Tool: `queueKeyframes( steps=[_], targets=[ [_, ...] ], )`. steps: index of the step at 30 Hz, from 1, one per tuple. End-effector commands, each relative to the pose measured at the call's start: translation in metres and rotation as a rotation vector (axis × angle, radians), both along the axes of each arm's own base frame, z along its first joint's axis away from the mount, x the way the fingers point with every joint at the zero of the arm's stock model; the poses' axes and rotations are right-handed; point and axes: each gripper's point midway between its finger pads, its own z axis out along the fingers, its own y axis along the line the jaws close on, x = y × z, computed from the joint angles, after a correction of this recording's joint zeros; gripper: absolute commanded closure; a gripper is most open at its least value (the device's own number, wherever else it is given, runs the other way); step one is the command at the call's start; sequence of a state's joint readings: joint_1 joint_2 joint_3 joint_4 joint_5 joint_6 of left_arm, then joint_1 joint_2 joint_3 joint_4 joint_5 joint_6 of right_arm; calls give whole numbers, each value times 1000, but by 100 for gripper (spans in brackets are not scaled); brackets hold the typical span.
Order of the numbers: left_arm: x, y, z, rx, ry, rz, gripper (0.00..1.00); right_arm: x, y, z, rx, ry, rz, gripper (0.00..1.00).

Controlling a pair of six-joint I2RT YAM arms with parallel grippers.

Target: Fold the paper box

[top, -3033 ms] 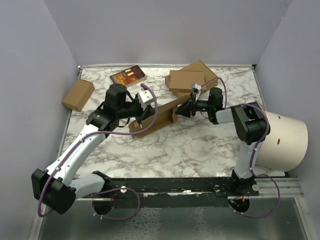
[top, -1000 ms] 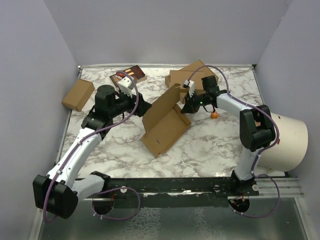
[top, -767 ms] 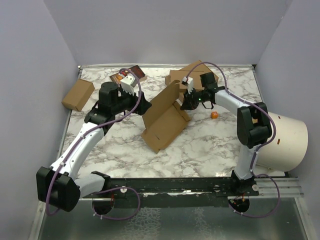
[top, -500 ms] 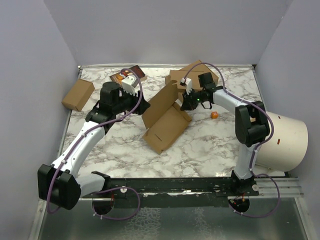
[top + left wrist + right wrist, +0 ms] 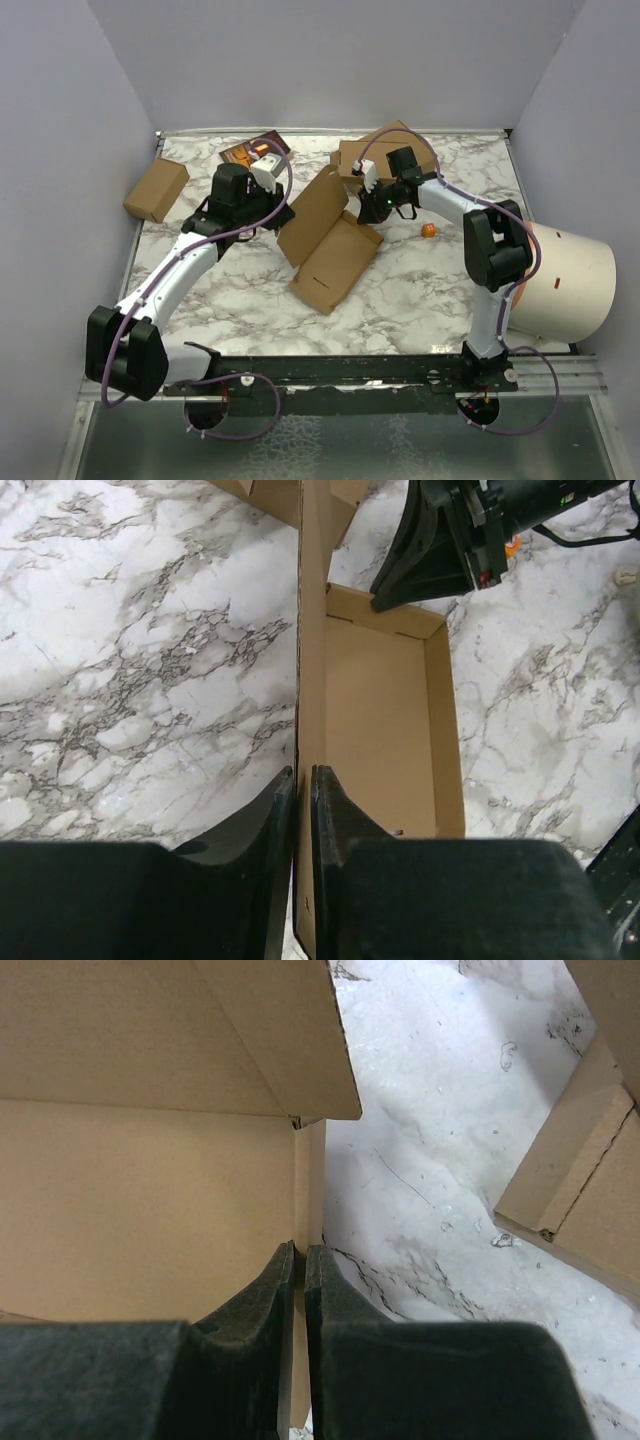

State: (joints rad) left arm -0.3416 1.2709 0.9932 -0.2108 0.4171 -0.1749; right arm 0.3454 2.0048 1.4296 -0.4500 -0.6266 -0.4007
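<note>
The paper box (image 5: 335, 262) lies mid-table as a shallow brown cardboard tray with its lid panel (image 5: 312, 208) standing up along the left side. My left gripper (image 5: 284, 214) is shut on that lid's free edge; in the left wrist view the jaws (image 5: 303, 780) pinch the panel edge-on, with the tray's inside (image 5: 385, 720) to the right of it. My right gripper (image 5: 372, 209) is shut on the tray's far side wall, and in the right wrist view its fingers (image 5: 300, 1252) clamp that thin wall (image 5: 309, 1175).
Two ready-folded brown boxes (image 5: 385, 155) are stacked at the back, close behind the right gripper. A small carton (image 5: 156, 189) sits at the far left. A dark printed packet (image 5: 248, 152) lies at the back. A small orange piece (image 5: 428, 230) lies right of the box. A white cylinder (image 5: 565, 280) stands at the right edge.
My left gripper moved slightly left, still shut on the raised lid's edge. The right gripper closed on the wall and shifted slightly back, and the lid stands steeper.
</note>
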Motion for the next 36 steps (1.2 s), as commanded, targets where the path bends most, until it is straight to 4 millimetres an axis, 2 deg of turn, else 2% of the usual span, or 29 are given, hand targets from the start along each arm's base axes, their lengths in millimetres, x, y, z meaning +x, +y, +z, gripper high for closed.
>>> queueKeyframes(
  steps=[1,3,11,18,24,25,26,27,29,34,35,36],
  targets=[
    [7,1,5,18,-17,0,93,0,-3,-12,-38,-2,7,95],
    [7,1,3,25,-18,-5,100,-2,-4,-15,-46,-1,12,93],
    [6,1,6,23,-38,-11,100,-9,-11,-28,-95,-7,27,82],
    [7,0,10,17,-51,-10,100,-10,-18,-35,-137,-25,26,77],
    [6,-1,11,10,-51,-15,100,-7,-23,-37,-173,-57,9,83],
    [6,-1,12,7,-51,-15,100,-4,-25,-38,-199,-76,-2,88],
    [6,-2,12,5,-51,-18,100,-3,-28,-41,-226,-90,-14,97],
    [6,-2,13,3,-51,-17,100,0,-31,-42,-259,-111,-28,99],
    [6,-3,13,-3,-50,-21,100,3,-34,-45,-323,-148,-56,99],
    [6,-3,12,-3,-46,-20,100,6,-34,-39,-350,-189,-73,99],
    [6,-3,12,-4,-47,-21,100,6,-34,-38,-348,-189,-72,97],
    [5,-3,12,-3,-46,-19,100,5,-33,-37,-345,-188,-69,91]
  ],
)
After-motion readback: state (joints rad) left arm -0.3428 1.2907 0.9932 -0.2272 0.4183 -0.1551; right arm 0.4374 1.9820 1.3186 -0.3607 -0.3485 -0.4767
